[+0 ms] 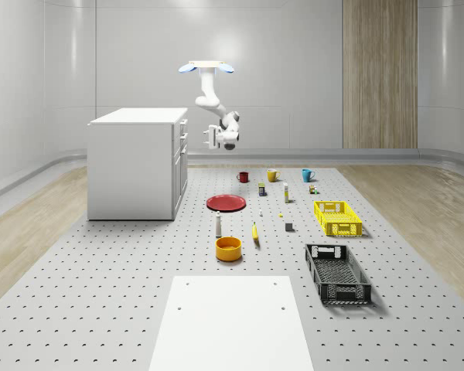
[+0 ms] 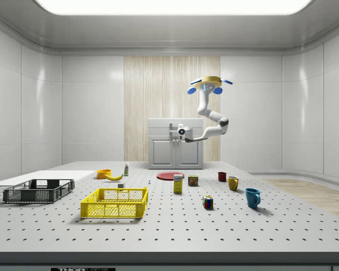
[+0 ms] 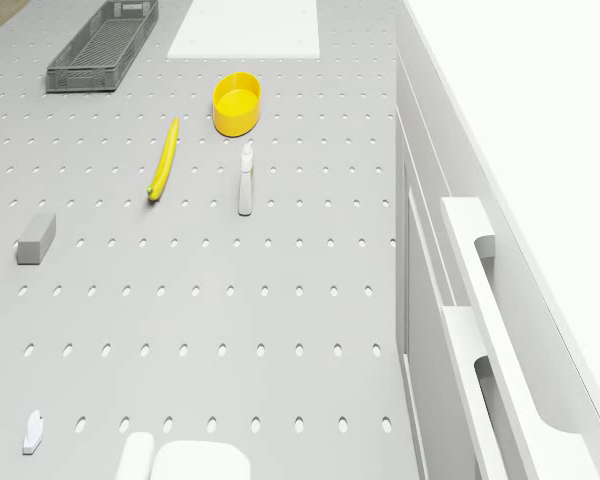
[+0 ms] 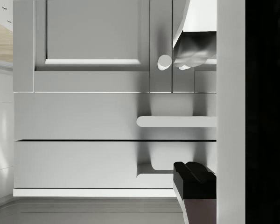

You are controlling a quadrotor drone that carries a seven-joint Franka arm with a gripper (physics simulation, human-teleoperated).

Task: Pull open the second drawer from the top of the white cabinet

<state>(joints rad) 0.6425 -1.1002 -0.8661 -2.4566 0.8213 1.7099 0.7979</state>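
Two fingers: spread wide on the pincer [image 4: 191, 116], one dark pad [image 4: 193, 179] plain in the wrist view
Pincer place: just off the white cabinet [image 1: 135, 162] front, level with the upper drawers, not touching
Second drawer [image 4: 84, 116]: shut (flush with its neighbours), its bar handle [image 4: 177, 121] facing the pincer
Drone [image 1: 206, 68]: hovering above the table [image 1: 100, 294], beside the cabinet's front

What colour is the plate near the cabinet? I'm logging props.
Red; the plate shows best in the whole-scene view.
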